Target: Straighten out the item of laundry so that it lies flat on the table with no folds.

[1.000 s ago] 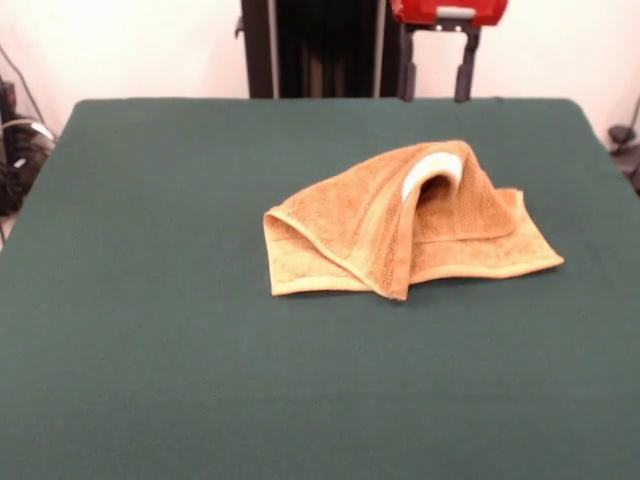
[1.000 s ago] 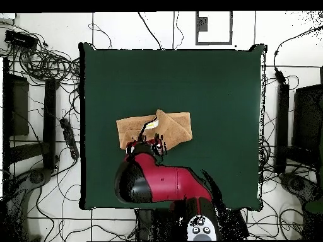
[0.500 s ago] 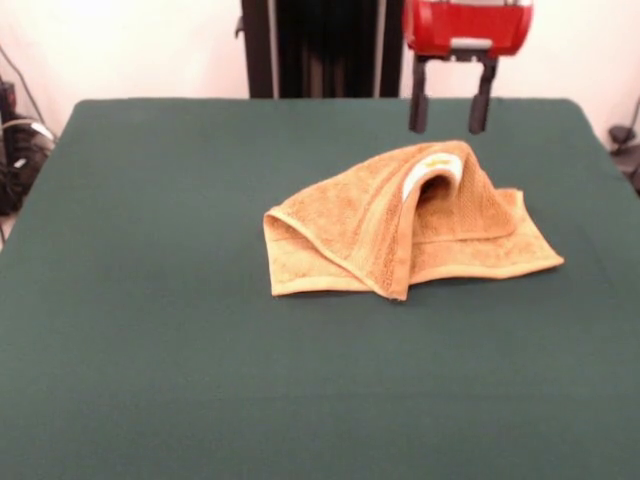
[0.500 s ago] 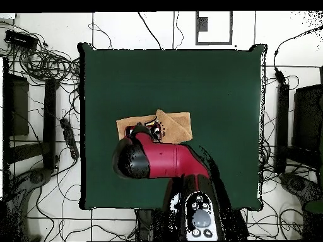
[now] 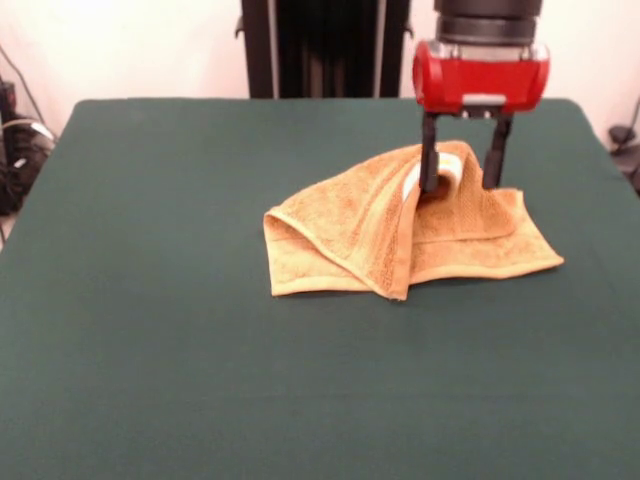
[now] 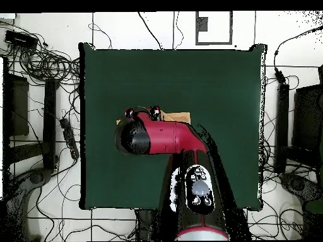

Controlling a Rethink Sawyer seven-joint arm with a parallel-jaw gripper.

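Note:
The orange-tan towel (image 5: 390, 232) lies crumpled and folded over itself on the dark green table (image 5: 150, 330), right of centre in the front view. Its raised hump shows a white tag (image 5: 412, 180) at the top. My gripper (image 5: 463, 185) is open, its two black fingers (image 5: 430, 165) pointing down, still in the air above the hump. In the overhead view the red arm (image 6: 161, 135) covers most of the towel; only a strip of the towel (image 6: 176, 116) shows past it.
The black pedestal column (image 5: 320, 45) stands behind the table's far edge. Cables and stands (image 6: 44, 63) lie on the floor around the table in the overhead view.
The gripper has come down and forward from the table's far edge to the towel's hump, its fingers now hovering above the raised fold. The towel has not moved.

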